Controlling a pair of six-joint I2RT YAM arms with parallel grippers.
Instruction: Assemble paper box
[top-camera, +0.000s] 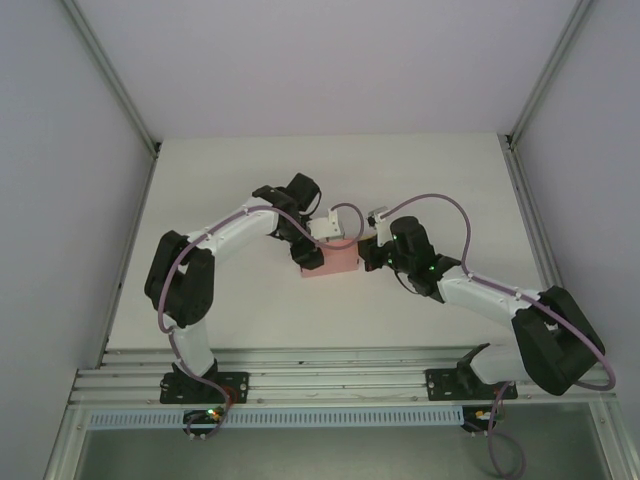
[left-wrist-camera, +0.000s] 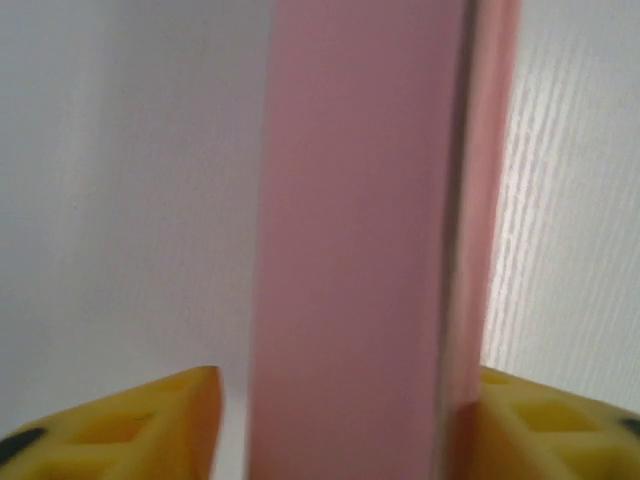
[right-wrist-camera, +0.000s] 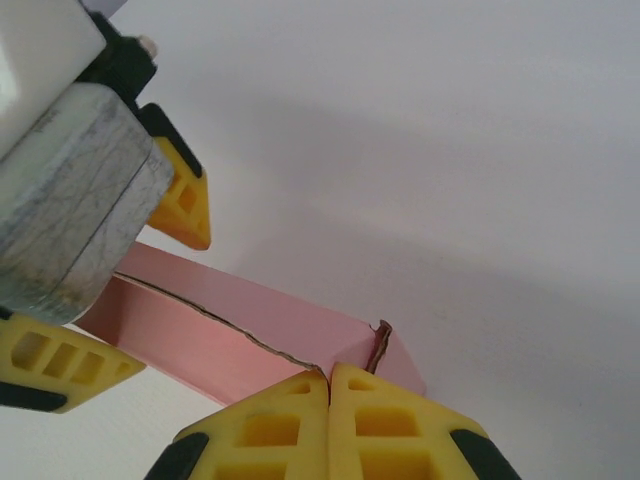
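The paper box (top-camera: 335, 261) is a small pale pink rectangular box held above the white table between both arms. My left gripper (top-camera: 307, 252) straddles its left end and is open. In the left wrist view the box (left-wrist-camera: 350, 250) stands between the yellow fingers, with a gap at the left finger (left-wrist-camera: 150, 425), while the right finger (left-wrist-camera: 545, 420) touches the card. My right gripper (top-camera: 366, 252) is shut. Its closed fingertips (right-wrist-camera: 300, 400) pinch the card at the box's (right-wrist-camera: 240, 315) right end, where a seam and a small flap (right-wrist-camera: 381, 345) meet. The left gripper (right-wrist-camera: 165, 300) sits over the box's far end.
The white table (top-camera: 420, 180) is walled by pale panels on the left, right and back. An aluminium rail (top-camera: 330, 385) carrying both arm bases runs along the near edge. Purple cables loop above each wrist.
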